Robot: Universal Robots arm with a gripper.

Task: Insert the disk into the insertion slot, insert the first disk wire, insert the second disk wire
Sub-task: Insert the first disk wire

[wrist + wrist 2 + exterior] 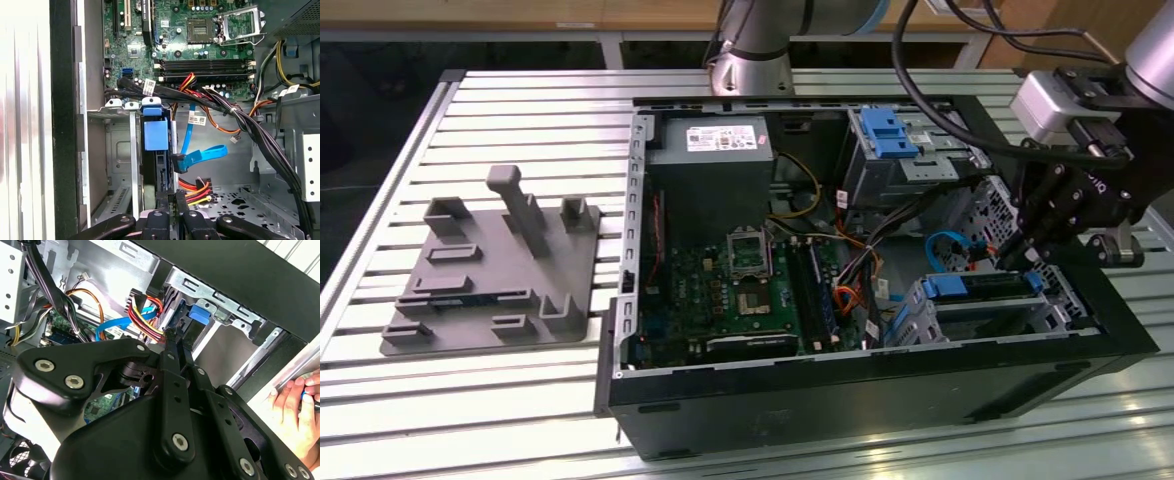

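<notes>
First wrist view, gripper [172, 194] jaws nearly closed at disk [155, 136] (wire tags [197, 120] unreadable), hold unclear

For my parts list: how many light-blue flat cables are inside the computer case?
1. The light-blue cable loops right beside the disk, near the red and yellow wires. Others may be hidden under the black wire bundle.

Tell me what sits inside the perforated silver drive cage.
The disk in its blue carrier sits in the insertion slot. Its sides and whatever lies beneath it are hidden by the cage walls.
</notes>
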